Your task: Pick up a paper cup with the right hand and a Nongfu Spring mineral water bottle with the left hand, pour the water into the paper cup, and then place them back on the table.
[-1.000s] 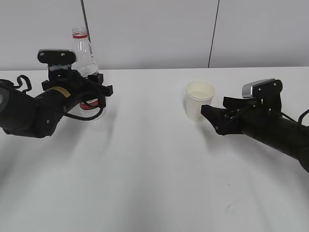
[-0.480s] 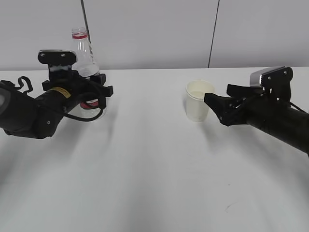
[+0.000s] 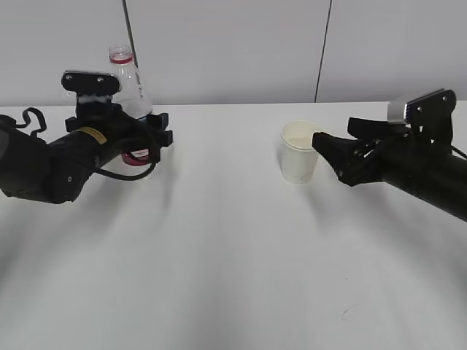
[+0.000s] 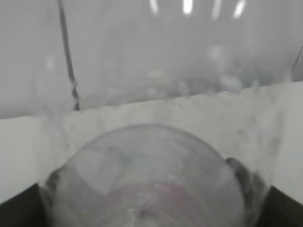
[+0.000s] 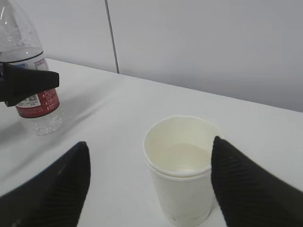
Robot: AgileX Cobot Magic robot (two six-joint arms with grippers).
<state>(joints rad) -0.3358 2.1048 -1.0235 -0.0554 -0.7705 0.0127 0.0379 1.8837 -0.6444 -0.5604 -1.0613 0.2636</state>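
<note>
The paper cup [image 3: 298, 157] stands upright on the white table [image 3: 233, 255], right of centre. It shows two stacked rims in the right wrist view [image 5: 182, 189]. My right gripper [image 3: 333, 131] is open and empty, its tips just right of the cup and clear of it. In its own view [image 5: 150, 144] the fingers stand wide on both sides of the cup. The clear bottle [image 3: 130, 87] with the red neck ring stands at the far left. My left gripper [image 3: 164, 127] is open around its label band. The bottle fills the left wrist view [image 4: 151, 179], blurred.
A grey wall with two dark vertical seams [image 3: 321, 51] runs behind the table's back edge. The bottle and the left finger also show at the far left of the right wrist view [image 5: 35, 101]. A small dark scuff [image 3: 349, 312] marks the near tabletop.
My right gripper has drawn back to the right and risen, away from the cup. The left gripper has opened wider with the bottle still between its jaws.
</note>
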